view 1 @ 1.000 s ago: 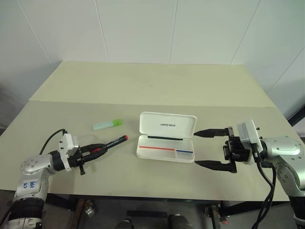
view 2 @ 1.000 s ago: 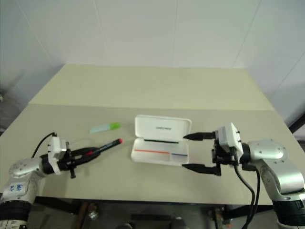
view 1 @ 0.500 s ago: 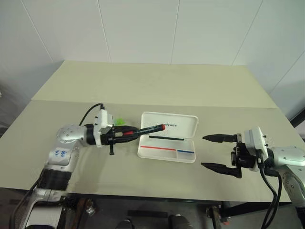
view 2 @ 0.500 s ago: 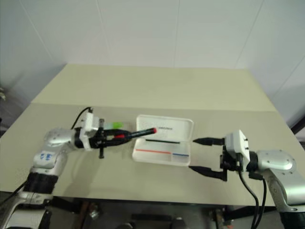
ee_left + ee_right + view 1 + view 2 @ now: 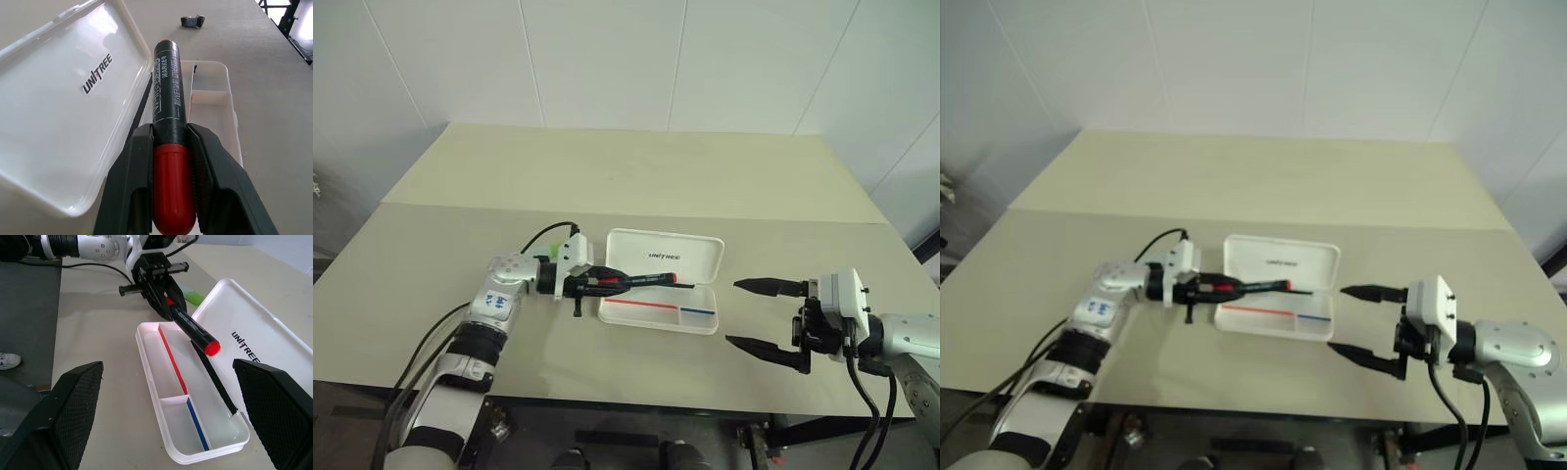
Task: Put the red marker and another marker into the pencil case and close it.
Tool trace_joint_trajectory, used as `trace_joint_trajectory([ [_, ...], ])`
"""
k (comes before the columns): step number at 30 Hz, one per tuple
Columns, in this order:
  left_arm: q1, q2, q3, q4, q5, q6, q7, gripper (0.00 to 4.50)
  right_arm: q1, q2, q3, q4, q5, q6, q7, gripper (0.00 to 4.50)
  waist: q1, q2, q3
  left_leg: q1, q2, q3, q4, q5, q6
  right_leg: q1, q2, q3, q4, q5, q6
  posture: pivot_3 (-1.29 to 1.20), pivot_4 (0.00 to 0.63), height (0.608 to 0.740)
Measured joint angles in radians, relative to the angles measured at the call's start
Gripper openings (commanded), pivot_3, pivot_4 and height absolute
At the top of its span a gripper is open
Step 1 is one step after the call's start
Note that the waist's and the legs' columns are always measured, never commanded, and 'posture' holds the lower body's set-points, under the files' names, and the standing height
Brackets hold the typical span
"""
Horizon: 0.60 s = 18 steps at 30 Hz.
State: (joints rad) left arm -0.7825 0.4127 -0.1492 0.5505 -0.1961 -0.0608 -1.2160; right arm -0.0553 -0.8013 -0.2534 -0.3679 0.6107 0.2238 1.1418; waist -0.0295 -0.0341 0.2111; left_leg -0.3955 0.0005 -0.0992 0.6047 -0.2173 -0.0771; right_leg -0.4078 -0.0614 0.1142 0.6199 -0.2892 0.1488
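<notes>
The left gripper (image 5: 171, 161) has its jaws pinching the red marker (image 5: 168, 107) near its red rear end, so the black printed barrel sticks out past the fingertips. The marker is held roughly level above the open pencil case (image 5: 661, 304), its far red tip over the tray near the hinge.

The right gripper (image 5: 756, 313) has its jaws spread wide with nothing between them. It hovers just beside the case's right end, a little apart from it, pointing toward the case.

The pencil case lies open on the table (image 5: 607, 186), its white lid tilted back with a small dark logo on it. The tray has a red and a blue stripe along its inside.

Another marker (image 5: 191, 295), with its green cap, lies on the table behind the left gripper, beside the case's lid.
</notes>
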Motion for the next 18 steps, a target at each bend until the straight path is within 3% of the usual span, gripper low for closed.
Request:
trace_joint_trajectory([
  [11, -0.078, -0.064, -0.028, 0.145, 0.082, -0.061, 0.014, 0.67, 0.005, 0.004, 0.000, -0.027, 0.007, 0.003, -0.044, 4.50, 0.000, 0.000, 0.000, -0.004, -0.001, -0.001, 0.007, -0.001, 0.001, 0.000, 0.000, 0.000, -0.001, 0.000, 0.000, 0.00, 0.150, 0.740],
  [18, -0.096, -0.086, -0.028, 0.173, 0.091, -0.066, 0.015, 2.91, 0.006, 0.011, 0.000, -0.029, 0.007, 0.002, -0.046, 4.50, 0.001, 0.000, 0.000, -0.005, -0.001, -0.001, 0.007, -0.001, 0.001, 0.000, 0.000, 0.000, -0.001, 0.002, 0.003, 0.00, 0.150, 0.740],
])
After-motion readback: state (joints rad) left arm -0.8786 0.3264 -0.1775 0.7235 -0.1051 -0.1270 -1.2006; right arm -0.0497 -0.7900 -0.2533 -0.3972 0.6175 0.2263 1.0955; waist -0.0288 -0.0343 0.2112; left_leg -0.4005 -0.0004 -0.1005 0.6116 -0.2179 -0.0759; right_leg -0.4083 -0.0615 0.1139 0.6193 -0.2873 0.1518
